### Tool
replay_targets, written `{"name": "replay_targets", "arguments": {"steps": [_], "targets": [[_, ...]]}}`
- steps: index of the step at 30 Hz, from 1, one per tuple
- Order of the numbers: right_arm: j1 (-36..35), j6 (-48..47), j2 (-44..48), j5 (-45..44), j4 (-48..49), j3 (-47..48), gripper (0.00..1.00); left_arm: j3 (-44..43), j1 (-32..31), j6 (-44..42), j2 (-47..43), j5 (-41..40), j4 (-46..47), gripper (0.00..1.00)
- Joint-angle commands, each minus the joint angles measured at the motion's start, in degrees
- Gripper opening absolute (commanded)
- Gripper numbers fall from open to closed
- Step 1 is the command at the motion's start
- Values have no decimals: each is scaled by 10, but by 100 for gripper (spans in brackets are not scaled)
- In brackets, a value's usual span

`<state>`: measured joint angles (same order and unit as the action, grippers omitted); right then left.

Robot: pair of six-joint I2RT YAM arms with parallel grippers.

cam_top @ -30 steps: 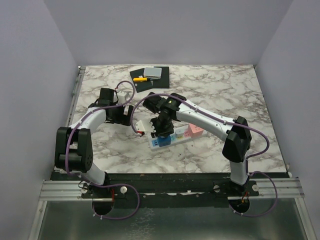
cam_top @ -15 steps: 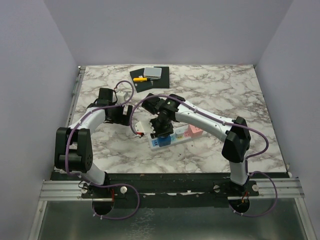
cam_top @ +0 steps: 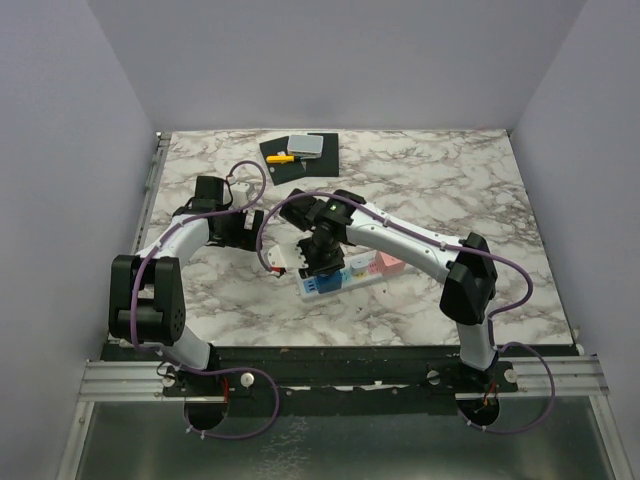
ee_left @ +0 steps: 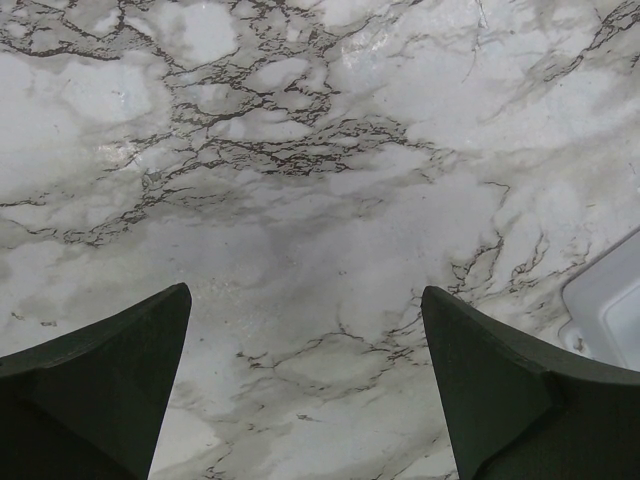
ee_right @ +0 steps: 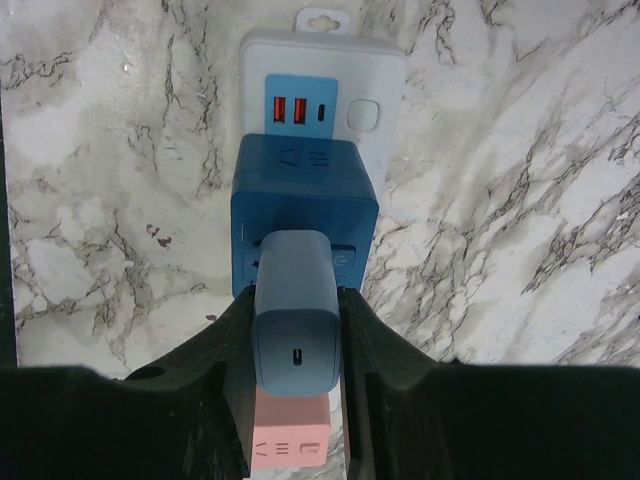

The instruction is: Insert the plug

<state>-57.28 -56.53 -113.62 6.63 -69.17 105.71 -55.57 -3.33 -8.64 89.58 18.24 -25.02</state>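
Currently, R gripper (ee_right: 295, 312) pinches grey plug (ee_right: 293, 275) btwn both fingers, plug's long axis parallel w/ them, blue socket cube (ee_right: 305, 190) directly ahead of tips; L gripper (ee_left: 305, 295) spread wide, farther off.

The counter (ee_left: 300, 200) is marble-look, smooth with a soft sheen. The power strip (ee_right: 325, 60) looks like glossy white plastic, and the blue cube (ee_right: 305, 215) on it is more matt. The plug (ee_right: 295, 290) is smooth satin grey-blue plastic, and the right hand (ee_right: 297, 312) has matt black, slightly grainy fingers (ee_right: 190, 400).
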Motion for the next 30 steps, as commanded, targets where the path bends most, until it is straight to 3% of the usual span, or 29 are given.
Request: {"name": "replay_targets", "arguments": {"steps": [1,30], "targets": [[-7,-4,-25,-15,-10,3,1,-3,7,-6,-14,15,-4,99],[-7,31,-56,2,-10,-93,1,-26,21,-9,-26,28,-15,99]]}}
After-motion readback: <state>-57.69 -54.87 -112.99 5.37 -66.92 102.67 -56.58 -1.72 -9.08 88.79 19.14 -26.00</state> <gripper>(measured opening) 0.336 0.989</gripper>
